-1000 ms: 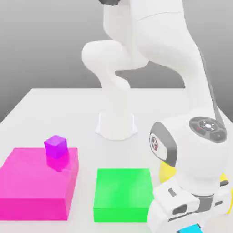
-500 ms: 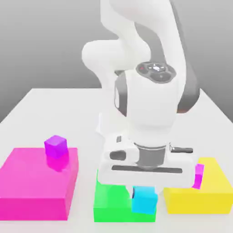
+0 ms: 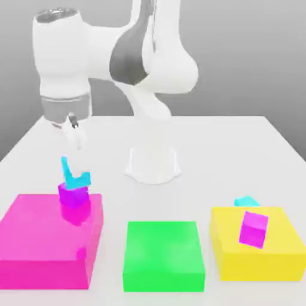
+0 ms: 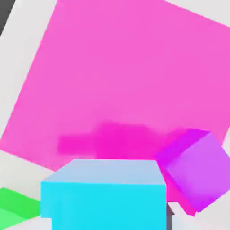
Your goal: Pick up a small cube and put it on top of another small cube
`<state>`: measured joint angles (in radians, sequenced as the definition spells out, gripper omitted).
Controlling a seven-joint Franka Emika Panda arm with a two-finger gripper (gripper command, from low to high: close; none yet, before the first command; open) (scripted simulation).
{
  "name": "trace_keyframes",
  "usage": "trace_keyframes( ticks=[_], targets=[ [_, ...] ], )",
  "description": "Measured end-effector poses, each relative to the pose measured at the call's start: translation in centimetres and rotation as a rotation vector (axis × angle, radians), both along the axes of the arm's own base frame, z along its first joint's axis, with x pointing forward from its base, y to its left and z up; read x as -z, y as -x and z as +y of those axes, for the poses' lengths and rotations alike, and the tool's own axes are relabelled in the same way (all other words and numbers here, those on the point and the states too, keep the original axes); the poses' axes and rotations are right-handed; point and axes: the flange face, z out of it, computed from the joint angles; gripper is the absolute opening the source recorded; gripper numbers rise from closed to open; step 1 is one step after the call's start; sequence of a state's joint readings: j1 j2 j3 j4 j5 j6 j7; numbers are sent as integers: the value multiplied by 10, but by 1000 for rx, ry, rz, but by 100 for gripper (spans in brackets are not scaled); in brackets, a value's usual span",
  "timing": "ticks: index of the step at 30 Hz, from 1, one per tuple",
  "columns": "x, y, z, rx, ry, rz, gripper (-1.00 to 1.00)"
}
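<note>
The white two-finger gripper (image 3: 75,173) is clamped narrow on the small glossy cyan cube (image 3: 75,177), which hangs just above the small violet-purple cube (image 3: 73,195); contact between the two cannot be judged. The purple cube sits on the flat magenta block (image 3: 42,239), near that block's one o'clock corner. In the hand view the cyan cube (image 4: 104,193) lies at about nine o'clock of the purple cube (image 4: 197,168), over the magenta block (image 4: 121,76).
</note>
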<state>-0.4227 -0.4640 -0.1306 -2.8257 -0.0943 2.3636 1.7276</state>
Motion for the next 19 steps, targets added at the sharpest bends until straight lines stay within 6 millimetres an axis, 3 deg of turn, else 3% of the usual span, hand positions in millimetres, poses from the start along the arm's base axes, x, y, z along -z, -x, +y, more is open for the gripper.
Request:
trace_keyframes(
  ticks=[2,7,8,14,19],
  targets=[
    [4,21,-9,115,-6,-5,-100],
    [54,27,-12,152,-7,-6,-100],
    [61,28,-12,152,-7,-6,100],
    [64,28,-11,153,-7,-5,100],
    [23,27,-12,153,-7,-4,100]
  ],
)
